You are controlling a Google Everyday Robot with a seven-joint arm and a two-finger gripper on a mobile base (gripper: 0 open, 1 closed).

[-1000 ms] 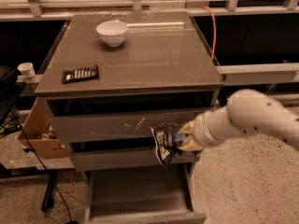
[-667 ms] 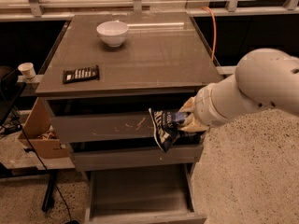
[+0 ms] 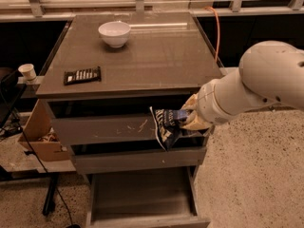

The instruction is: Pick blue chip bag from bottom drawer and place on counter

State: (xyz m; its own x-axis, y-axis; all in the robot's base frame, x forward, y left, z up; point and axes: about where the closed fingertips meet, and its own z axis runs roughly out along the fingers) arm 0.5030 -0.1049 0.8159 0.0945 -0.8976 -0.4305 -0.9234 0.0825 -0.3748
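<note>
My gripper (image 3: 186,119) is shut on the blue chip bag (image 3: 167,125), a crumpled dark-blue foil bag with white print. It holds the bag in the air in front of the upper drawer fronts, just below the counter's front edge at the right. The bottom drawer (image 3: 142,208) stands pulled open below, its grey floor bare. The counter (image 3: 156,56) is the glossy grey-brown top of the cabinet. My white arm comes in from the right.
A white bowl (image 3: 114,33) stands at the back of the counter. A flat black bar (image 3: 82,75) lies at its front left. The upper drawer front (image 3: 104,129) has white scratches. A cardboard box (image 3: 38,134) and a paper cup (image 3: 27,71) are at the left.
My gripper has risen with the blue chip bag, from level with the middle drawer up to just under the counter's edge. The arm has lifted and come closer to the camera.
</note>
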